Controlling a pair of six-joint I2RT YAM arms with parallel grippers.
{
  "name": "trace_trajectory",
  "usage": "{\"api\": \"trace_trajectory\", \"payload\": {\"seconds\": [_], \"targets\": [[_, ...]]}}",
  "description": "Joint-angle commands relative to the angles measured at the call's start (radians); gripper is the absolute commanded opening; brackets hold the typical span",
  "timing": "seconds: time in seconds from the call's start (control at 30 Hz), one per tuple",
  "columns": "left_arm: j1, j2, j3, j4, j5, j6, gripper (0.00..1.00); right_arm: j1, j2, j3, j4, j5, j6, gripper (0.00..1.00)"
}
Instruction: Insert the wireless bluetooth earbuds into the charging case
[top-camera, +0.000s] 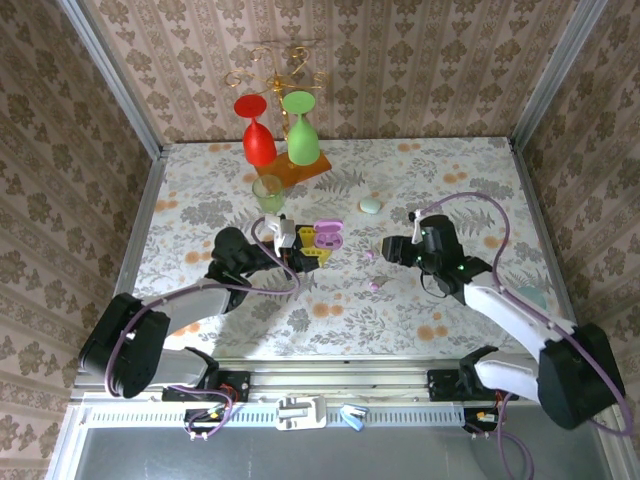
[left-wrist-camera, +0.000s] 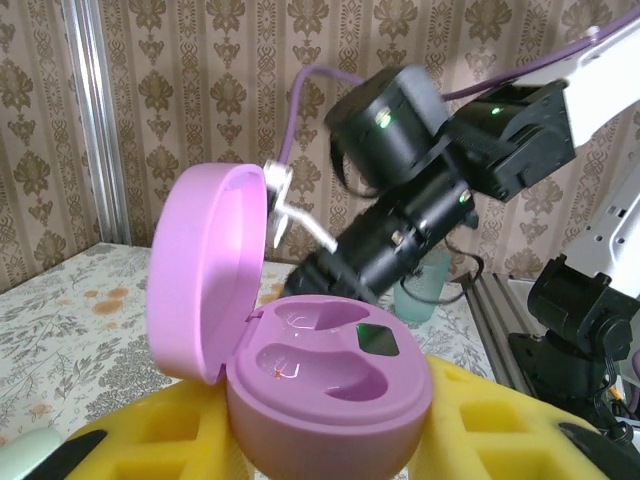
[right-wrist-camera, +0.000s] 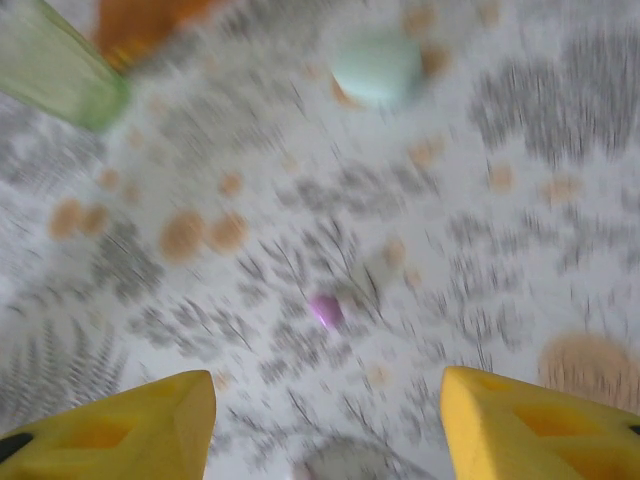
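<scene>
The purple charging case (left-wrist-camera: 330, 390) stands with its lid (left-wrist-camera: 205, 270) swung up, and both wells are empty. My left gripper (left-wrist-camera: 330, 450) is shut on its base, yellow pads on either side. From above, the case (top-camera: 326, 237) sits at the left gripper (top-camera: 305, 255), near the table's middle. A lilac earbud (top-camera: 375, 285) lies on the cloth to the right of the case, and a paler earbud (top-camera: 368, 256) lies a little nearer the front. My right gripper (top-camera: 392, 250) hovers beside them, open and holding nothing. The blurred right wrist view has a lilac earbud (right-wrist-camera: 325, 310) ahead of the spread gripper (right-wrist-camera: 330, 430).
A mint oval case (top-camera: 370, 205) lies behind the earbuds, also seen as the mint case (right-wrist-camera: 375, 65). A green cup (top-camera: 268, 190) stands at the back. Behind it are red (top-camera: 258, 140) and green (top-camera: 302, 135) goblets hanging from a rack above an orange base. Walls close in the table.
</scene>
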Motion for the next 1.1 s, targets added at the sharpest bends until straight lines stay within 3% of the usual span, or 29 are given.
{"api": "trace_trajectory", "payload": {"seconds": [0.0,0.23,0.43,0.67,1.07], "targets": [[0.005,-0.031,0.005,-0.002,-0.002,0.043,0.29,0.008,0.079,0.043,-0.100,-0.069,0.097,0.60],[0.005,-0.031,0.003,0.002,0.001,0.043,0.29,0.038,0.284,0.147,-0.061,-0.144,0.062,0.53],[0.007,-0.052,-0.001,-0.026,0.002,0.053,0.29,0.049,0.455,0.336,-0.189,-0.102,-0.077,0.44],[0.007,-0.087,0.000,-0.066,-0.006,0.077,0.29,0.103,0.577,0.533,-0.425,0.085,-0.246,0.32],[0.010,-0.115,-0.002,-0.085,0.000,0.080,0.29,0.243,0.733,0.734,-0.670,0.425,-0.343,0.28]]}}
